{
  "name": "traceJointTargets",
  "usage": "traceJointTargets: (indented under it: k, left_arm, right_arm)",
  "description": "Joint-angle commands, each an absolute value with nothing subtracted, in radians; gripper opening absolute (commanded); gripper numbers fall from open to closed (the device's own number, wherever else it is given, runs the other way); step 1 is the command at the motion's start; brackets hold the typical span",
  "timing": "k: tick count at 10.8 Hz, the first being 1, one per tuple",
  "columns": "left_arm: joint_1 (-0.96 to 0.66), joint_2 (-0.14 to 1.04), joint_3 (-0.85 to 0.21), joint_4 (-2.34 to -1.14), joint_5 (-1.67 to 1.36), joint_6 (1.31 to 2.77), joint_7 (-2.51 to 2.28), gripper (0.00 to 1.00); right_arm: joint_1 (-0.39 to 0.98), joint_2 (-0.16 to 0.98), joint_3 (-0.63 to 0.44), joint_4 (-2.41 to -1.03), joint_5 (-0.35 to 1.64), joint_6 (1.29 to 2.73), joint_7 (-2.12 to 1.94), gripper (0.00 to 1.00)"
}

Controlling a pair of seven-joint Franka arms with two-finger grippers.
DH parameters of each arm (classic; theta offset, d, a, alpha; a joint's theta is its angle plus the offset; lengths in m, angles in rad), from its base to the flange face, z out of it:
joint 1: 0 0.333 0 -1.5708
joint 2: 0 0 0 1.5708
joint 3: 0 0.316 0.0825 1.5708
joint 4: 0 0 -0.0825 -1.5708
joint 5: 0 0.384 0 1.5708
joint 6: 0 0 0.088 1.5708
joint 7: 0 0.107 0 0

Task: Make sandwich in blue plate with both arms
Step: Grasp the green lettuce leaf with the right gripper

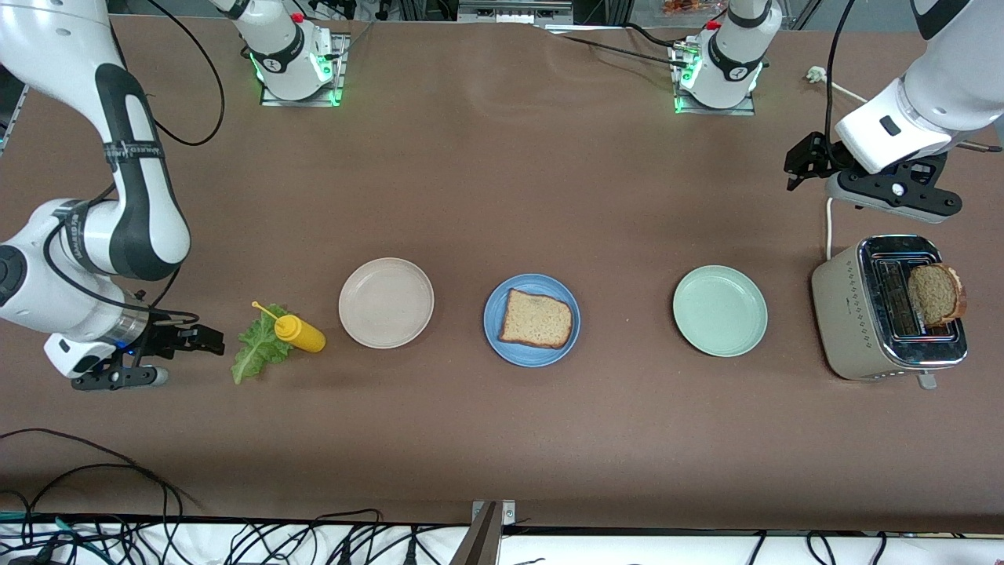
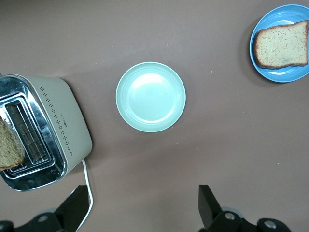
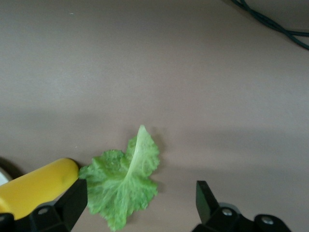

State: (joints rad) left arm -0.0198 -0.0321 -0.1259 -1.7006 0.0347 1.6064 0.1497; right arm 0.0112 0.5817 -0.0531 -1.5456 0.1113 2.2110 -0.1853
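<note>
A square brown wholemeal bread slice (image 1: 536, 318) lies on the round mid-blue plate (image 1: 496, 332) at the table's middle, while a second brown slice (image 1: 936, 294) stands in the beige and chrome toaster (image 1: 843, 314) toward the left arm's end. The left gripper (image 1: 798, 165) hangs with fingers spread, empty, over bare table by the toaster; the right gripper (image 1: 205, 340), fingers spread and empty, hangs just beside the ruffled green lettuce leaf (image 1: 257, 352) and the yellow squeeze bottle (image 1: 298, 333) lying on its edge
</note>
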Motion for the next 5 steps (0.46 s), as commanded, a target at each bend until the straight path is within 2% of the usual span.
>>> traceJointTargets:
  k: [1,5]
  left_arm:
    - [-0.015,-0.031,-0.127,-1.690,0.026,1.597,0.149,1.00]
    - [-0.012,-0.029,-0.124,-1.689,0.026,1.597,0.149,1.00]
  right_arm:
    - [-0.012,0.644,-0.048,-1.536,0.181,2.276,-0.281,1.00]
    - [-0.009,0.719,-0.041,-1.534,0.231,2.319,-0.310,1.00]
